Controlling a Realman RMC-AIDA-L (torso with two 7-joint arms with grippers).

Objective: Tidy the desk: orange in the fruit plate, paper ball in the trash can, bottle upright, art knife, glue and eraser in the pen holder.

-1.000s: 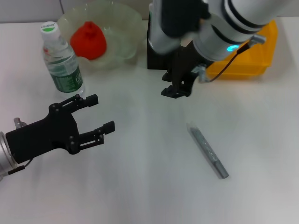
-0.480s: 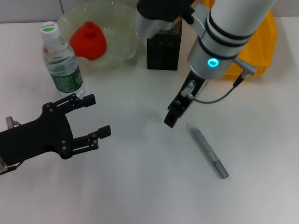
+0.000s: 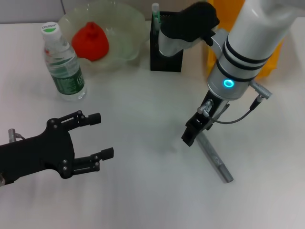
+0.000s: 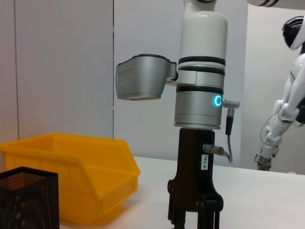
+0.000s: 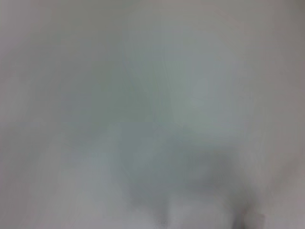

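The grey art knife (image 3: 217, 164) lies flat on the white desk, right of centre. My right gripper (image 3: 190, 137) hangs just above its upper end; it also shows in the left wrist view (image 4: 193, 217). My left gripper (image 3: 102, 135) is open and empty, low at the front left. The bottle (image 3: 62, 62) stands upright at the back left. The orange (image 3: 90, 40) sits in the clear fruit plate (image 3: 128, 24). The black mesh pen holder (image 3: 166, 52) holds a green, white-topped stick (image 3: 155, 10). The paper ball and the eraser are not in view.
A yellow bin (image 3: 214, 52) stands behind my right arm at the back right and shows in the left wrist view (image 4: 71, 176). The right wrist view shows only blurred white desk.
My right arm has swung from beside the pen holder forward and right, down to the knife's upper end. My left gripper has drifted slightly toward the front.
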